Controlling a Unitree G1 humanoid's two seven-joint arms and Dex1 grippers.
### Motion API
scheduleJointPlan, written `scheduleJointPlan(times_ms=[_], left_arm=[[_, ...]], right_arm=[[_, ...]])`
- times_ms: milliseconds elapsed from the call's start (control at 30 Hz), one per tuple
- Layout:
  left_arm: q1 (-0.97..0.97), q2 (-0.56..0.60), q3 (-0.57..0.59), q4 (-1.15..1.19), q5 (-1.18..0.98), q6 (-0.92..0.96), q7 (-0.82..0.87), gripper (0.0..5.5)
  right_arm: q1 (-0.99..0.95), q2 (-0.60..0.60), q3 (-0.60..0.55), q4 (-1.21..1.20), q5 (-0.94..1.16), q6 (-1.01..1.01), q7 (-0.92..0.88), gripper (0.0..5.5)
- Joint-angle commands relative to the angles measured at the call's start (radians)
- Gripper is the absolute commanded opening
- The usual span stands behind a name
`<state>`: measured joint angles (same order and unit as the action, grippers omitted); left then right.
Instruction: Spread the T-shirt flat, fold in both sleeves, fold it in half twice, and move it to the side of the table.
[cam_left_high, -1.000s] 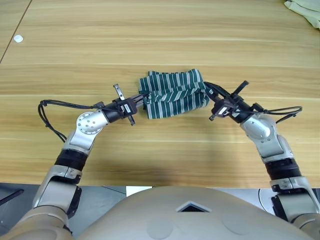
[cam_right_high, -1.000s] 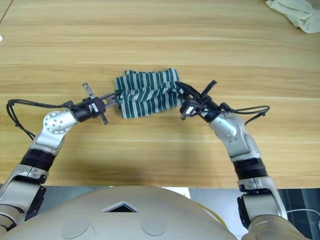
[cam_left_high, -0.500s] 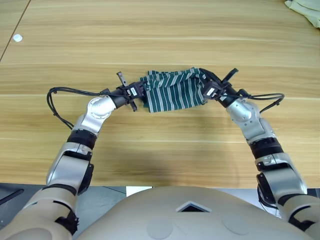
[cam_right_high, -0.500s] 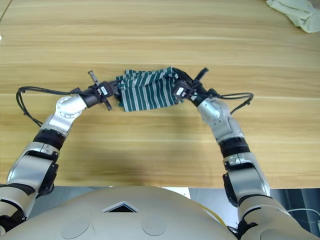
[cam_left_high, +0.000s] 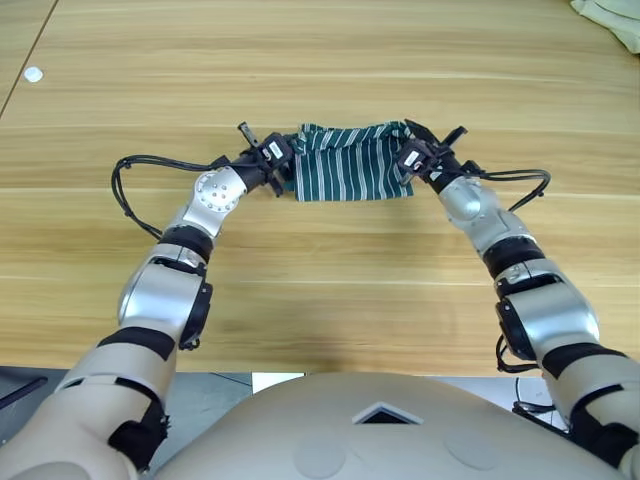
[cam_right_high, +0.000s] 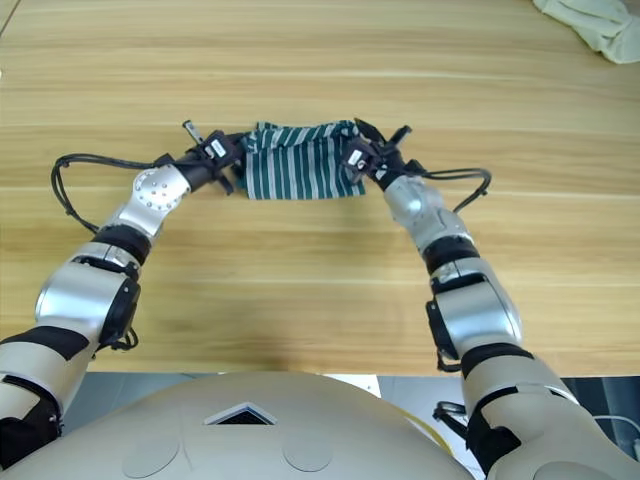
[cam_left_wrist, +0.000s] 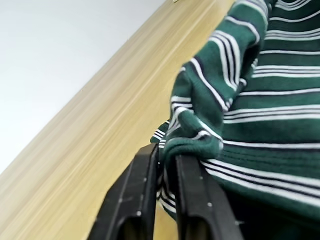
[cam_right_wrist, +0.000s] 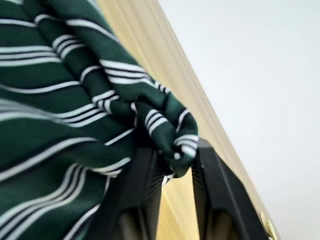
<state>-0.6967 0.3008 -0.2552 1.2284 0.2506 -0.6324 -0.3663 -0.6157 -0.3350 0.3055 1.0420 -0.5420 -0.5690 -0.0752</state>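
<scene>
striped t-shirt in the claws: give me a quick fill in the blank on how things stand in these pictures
1. The folded striped T-shirt has white stripes on dark ____ cloth.
2. The left claw and the right claw are each ____ on an edge of it.
3. The table beneath is made of light ____.
4. A pale crumpled cloth lies at the table's far ____ corner.

Missing words: green; opening; wood; right

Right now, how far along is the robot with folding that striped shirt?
Folding looks done: the T-shirt is a small striped bundle with no sleeves showing. In hand: the left gripper and the right gripper are each opening on one end, with it stretched between them near the middle of the table. Left to do: finish letting go, then move it to the table's side.
</scene>
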Motion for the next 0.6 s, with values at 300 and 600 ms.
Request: scheduleJointPlan(times_ms=[300, 600], left_arm=[[-0.137, -0.041, 0.12, 0.095, -0.017, 0.163, 0.242, 1.93], [-0.109, -0.031, 0.284, 0.114, -0.11, 0.223, 0.328, 1.93]], right_arm=[[-0.18, 0.053, 0.009, 0.211, -0.002, 0.159, -0.111, 3.15], [-0.221, 0.099, 0.001, 0.216, 0.015, 0.126, -0.176, 3.32]])
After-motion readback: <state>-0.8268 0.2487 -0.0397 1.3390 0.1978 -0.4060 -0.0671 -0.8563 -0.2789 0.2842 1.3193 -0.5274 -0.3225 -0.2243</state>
